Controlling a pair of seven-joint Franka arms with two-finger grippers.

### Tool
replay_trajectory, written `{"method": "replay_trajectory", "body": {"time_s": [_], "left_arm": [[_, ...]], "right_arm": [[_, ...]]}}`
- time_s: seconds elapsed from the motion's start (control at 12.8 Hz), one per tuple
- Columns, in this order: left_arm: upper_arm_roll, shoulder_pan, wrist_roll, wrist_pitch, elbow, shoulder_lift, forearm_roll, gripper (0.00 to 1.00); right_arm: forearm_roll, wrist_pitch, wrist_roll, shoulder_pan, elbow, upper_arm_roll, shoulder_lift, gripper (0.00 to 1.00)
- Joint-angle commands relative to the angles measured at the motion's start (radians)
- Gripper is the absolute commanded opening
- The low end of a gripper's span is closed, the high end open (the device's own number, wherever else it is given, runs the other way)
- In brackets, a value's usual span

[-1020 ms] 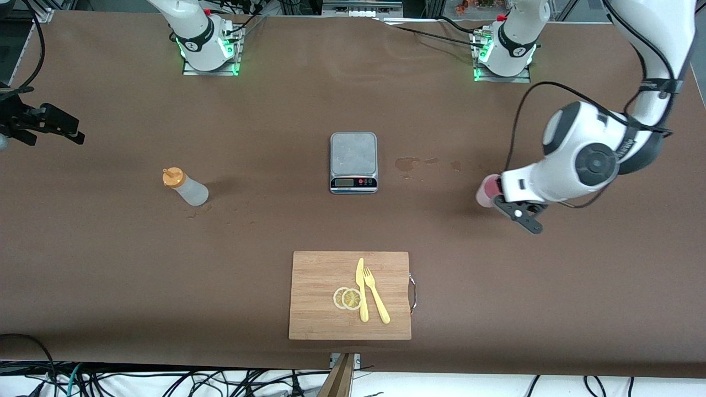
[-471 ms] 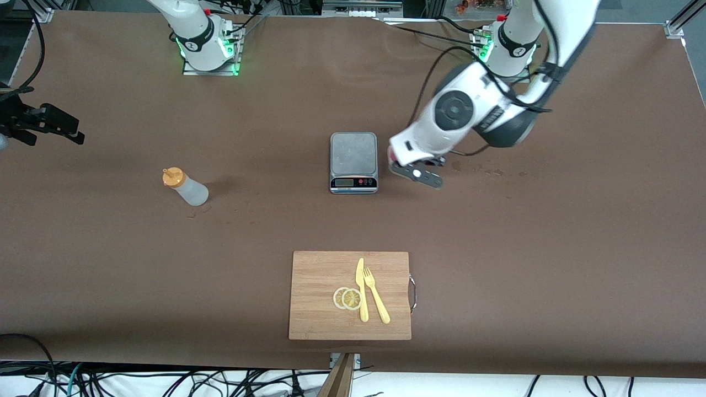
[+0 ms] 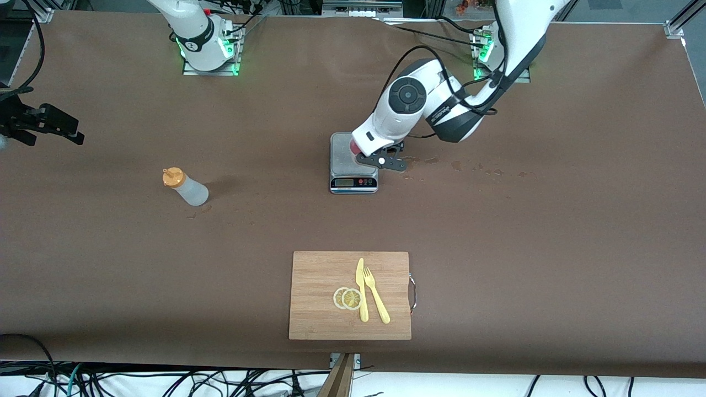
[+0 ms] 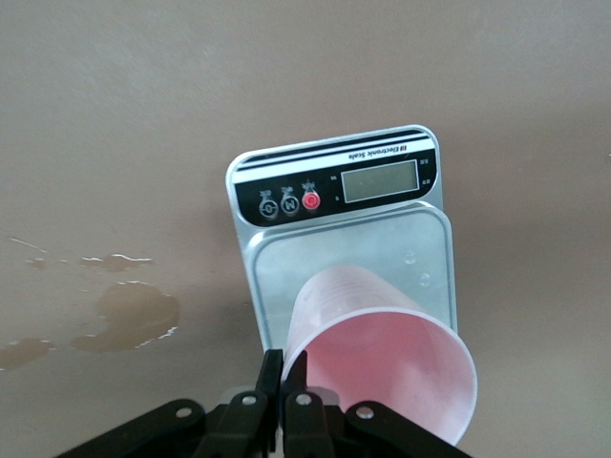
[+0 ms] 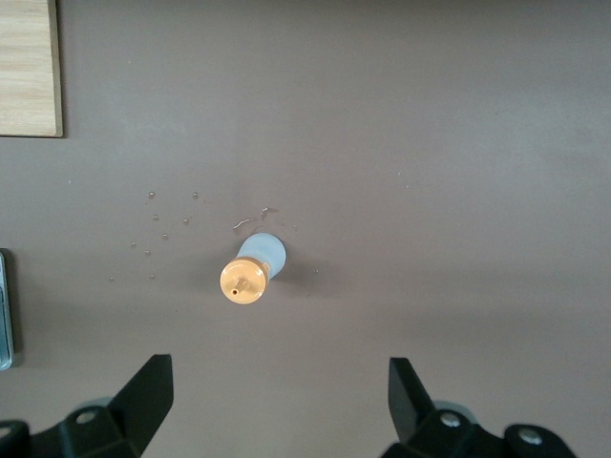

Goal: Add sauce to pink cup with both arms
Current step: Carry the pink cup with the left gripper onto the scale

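My left gripper (image 3: 380, 160) is shut on the rim of the pink cup (image 3: 356, 148), one finger inside and one outside. It holds the cup tilted over the plate of the grey kitchen scale (image 3: 345, 149). In the left wrist view the gripper (image 4: 289, 367) pinches the cup (image 4: 382, 353) above the scale (image 4: 353, 248); I cannot tell whether they touch. The sauce bottle (image 3: 186, 187) with its orange cap stands toward the right arm's end of the table. My right gripper (image 5: 282, 382) is open and empty, high over the bottle (image 5: 253, 272).
A wooden cutting board (image 3: 320, 298) with lemon slices, a yellow knife and a fork lies nearer the front camera than the scale. Wet stains (image 3: 408, 164) mark the table beside the scale toward the left arm's end.
My left gripper has carried the pink cup from the left arm's end of the table across to over the scale. The bottle and right arm have not moved.
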Motion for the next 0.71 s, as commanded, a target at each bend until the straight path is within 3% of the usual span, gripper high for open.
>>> {"method": "replay_trajectory", "body": {"time_s": [0.0, 0.55, 0.63], "left_arm": [[0.022, -0.044, -0.067, 0.005, 0.031, 0.038, 0.067, 0.0], [0.036, -0.082, -0.116, 0.056, 0.03, 0.067, 0.085, 0.0], [0.037, -0.082, -0.116, 0.056, 0.03, 0.067, 0.087, 0.04]], "right_arm": [[0.002, 0.003, 0.005, -0.005, 0.005, 0.002, -0.001, 1.0], [-0.008, 0.003, 0.002, -0.005, 0.006, 0.002, 0.004, 1.0], [-0.009, 0.005, 0.002, -0.006, 0.006, 0.002, 0.005, 1.0]]}}
